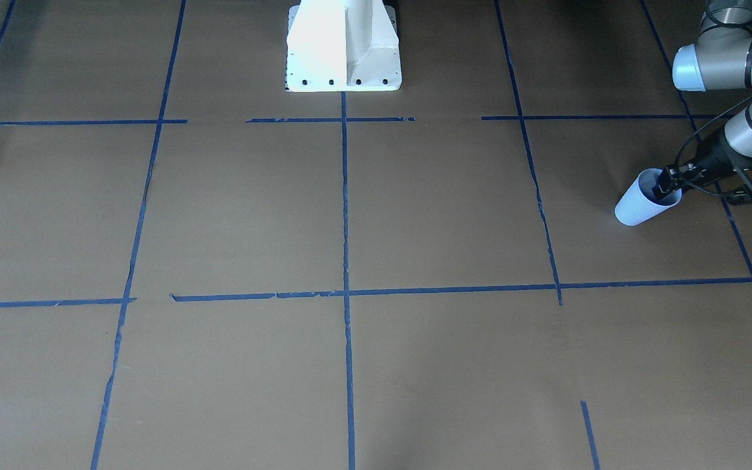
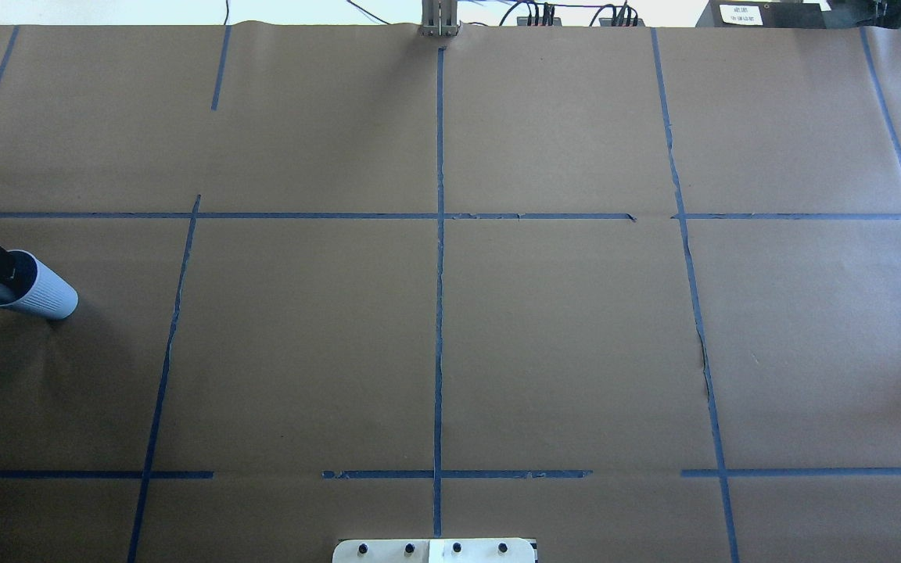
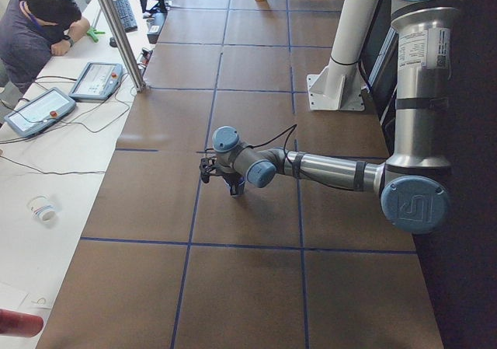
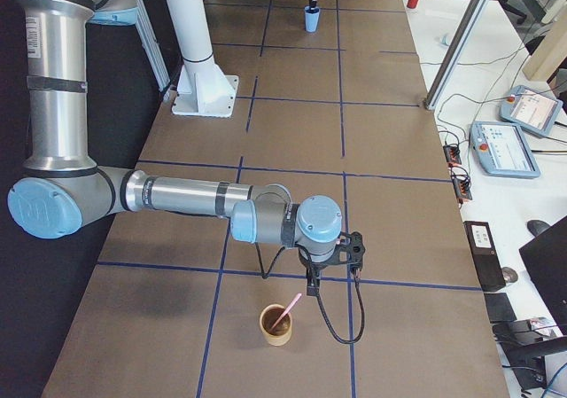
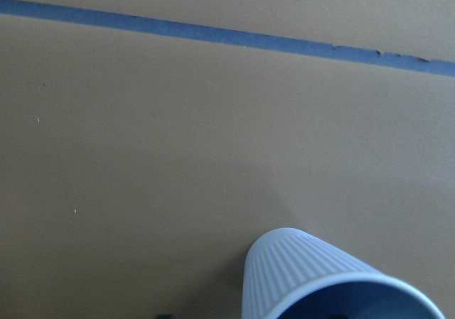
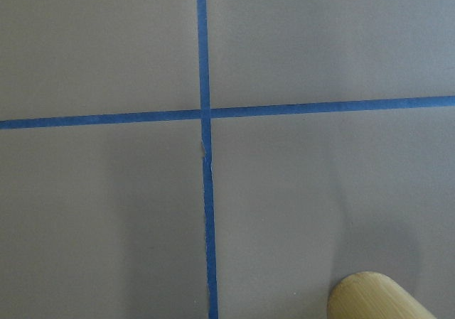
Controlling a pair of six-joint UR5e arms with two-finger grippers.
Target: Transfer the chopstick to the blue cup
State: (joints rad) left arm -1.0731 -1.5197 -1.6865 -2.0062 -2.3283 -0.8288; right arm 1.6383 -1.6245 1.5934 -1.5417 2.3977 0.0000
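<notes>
The left gripper is working at the far left end of the surface, and its jaws are pinching the rim of the blue cup, with one finger sitting inside the mouth. The cup is upright, its base pointing down and its mouth facing up toward the wrist. Whether the base is touching the brown paper, I cannot tell.

At the other end, the chopstick is standing in a tan cup, leaning against the rim with its upper end angling up toward the right gripper. That gripper is hovering just beside and above the tan cup, pointing down. Whether its jaws are spread or pressed together, I cannot tell.

The two cups are sitting well apart, with blue tape lines crossing the surface between them.
</notes>
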